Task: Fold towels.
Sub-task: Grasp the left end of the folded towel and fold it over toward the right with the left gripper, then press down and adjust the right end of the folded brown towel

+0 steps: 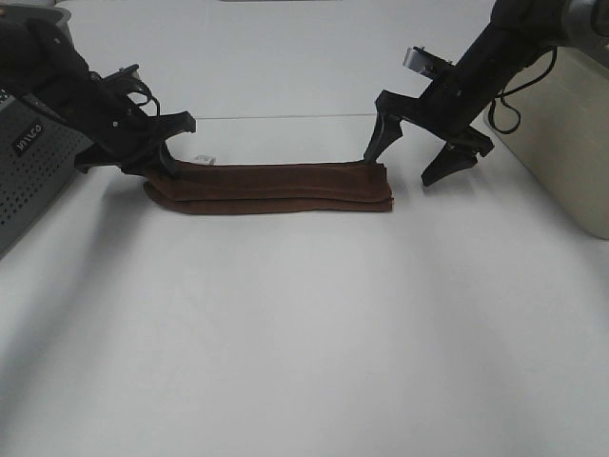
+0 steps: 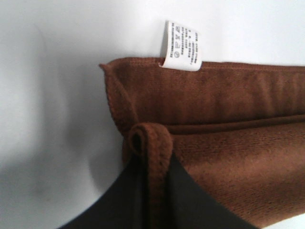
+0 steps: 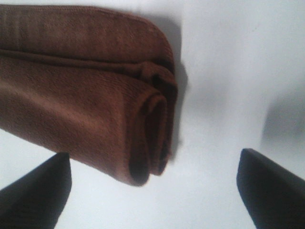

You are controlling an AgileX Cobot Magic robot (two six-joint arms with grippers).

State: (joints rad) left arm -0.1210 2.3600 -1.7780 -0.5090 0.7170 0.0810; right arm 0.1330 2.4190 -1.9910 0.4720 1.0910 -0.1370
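Note:
The dark reddish-brown towel (image 1: 276, 186) lies folded into a long narrow strip across the white table (image 1: 304, 343). Its white tag (image 1: 203, 159) sticks out at the left end. My left gripper (image 1: 162, 162) is at that end, and in the left wrist view it (image 2: 152, 160) is shut on a rolled hem of the towel (image 2: 228, 105), just below the tag (image 2: 181, 45). My right gripper (image 1: 400, 169) stands open at the right end, one finger above the towel's corner and the other beyond it. The right wrist view shows the gripper (image 3: 153, 160) straddling the towel's layered end (image 3: 71, 95).
A grey perforated box (image 1: 29, 171) stands at the left edge behind my left arm. A pale cream box (image 1: 571, 143) stands at the right edge, next to my right arm.

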